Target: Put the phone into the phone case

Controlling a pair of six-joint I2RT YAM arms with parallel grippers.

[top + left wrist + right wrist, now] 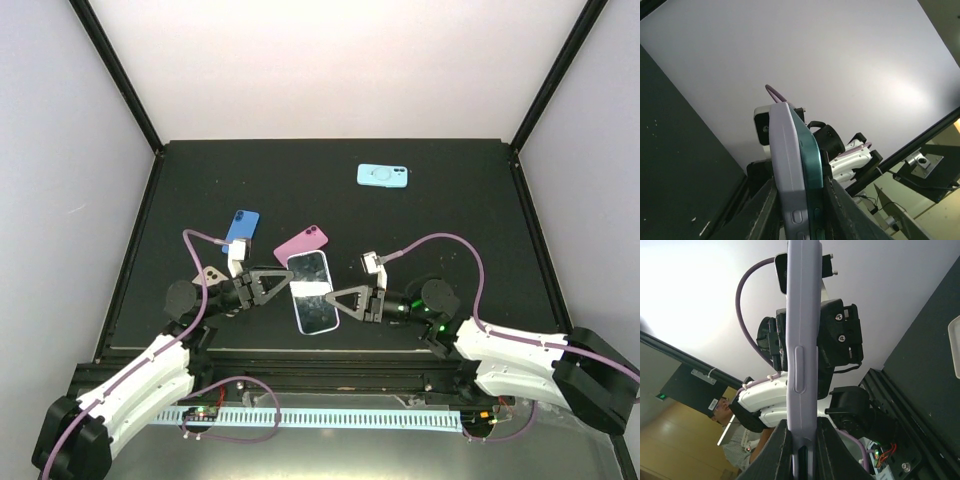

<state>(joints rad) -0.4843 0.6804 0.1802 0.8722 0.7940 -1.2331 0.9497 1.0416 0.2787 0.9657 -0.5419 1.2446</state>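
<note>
Top view: bright, even overhead light. White walls (330, 60) nearly washed out; black table (300, 180) matte, shadows faint and soft. 1 glare band across phone (311, 290) screen. Left wrist view: pale hot spot at right, near phone edge slightly soft. Right wrist view: upper left blown out, room behind dim, blurred.

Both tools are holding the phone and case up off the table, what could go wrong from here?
The teal phone stands proud of the lavender case, so squeezing may jam it crooked rather than seat it. The left tool and right tool grip only its sides; a slip could drop it onto the pink item below.
</note>
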